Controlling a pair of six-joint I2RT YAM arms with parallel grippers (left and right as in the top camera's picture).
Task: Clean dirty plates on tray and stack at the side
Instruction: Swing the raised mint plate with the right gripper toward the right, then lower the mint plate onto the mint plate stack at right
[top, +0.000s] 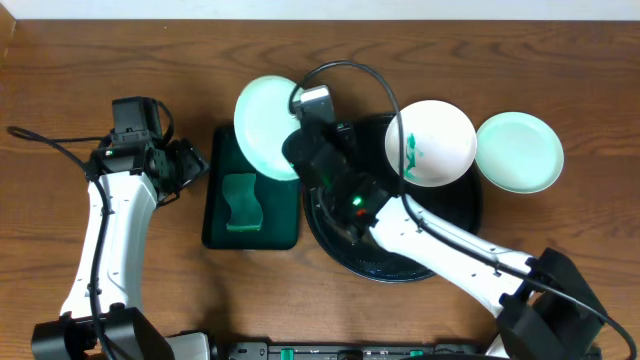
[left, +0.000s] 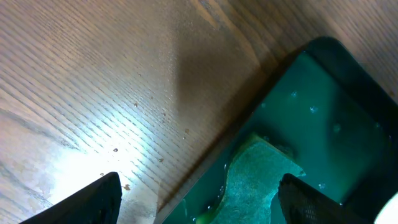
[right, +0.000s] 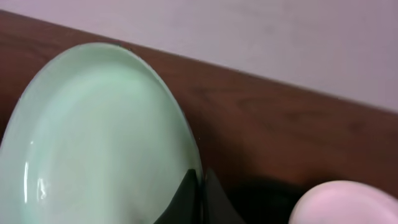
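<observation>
My right gripper (top: 297, 148) is shut on the rim of a pale mint plate (top: 263, 125), holding it tilted on edge over the far end of the dark green rectangular tray. In the right wrist view both fingertips (right: 189, 199) pinch the mint plate (right: 93, 137) at its edge. A white plate (top: 430, 141) with green smears rests on the far right part of the black round tray (top: 462, 215). A second mint plate (top: 518, 151) lies on the table right of the tray. My left gripper (top: 190, 165) is open, with nothing between its fingers, left of the green tray.
The dark green rectangular tray (top: 250, 215) holds a wavy green sponge (top: 240, 201). In the left wrist view, the sponge (left: 255, 180) and wet green tray (left: 323, 106) lie below my open left gripper (left: 199, 202). My right arm crosses the black tray.
</observation>
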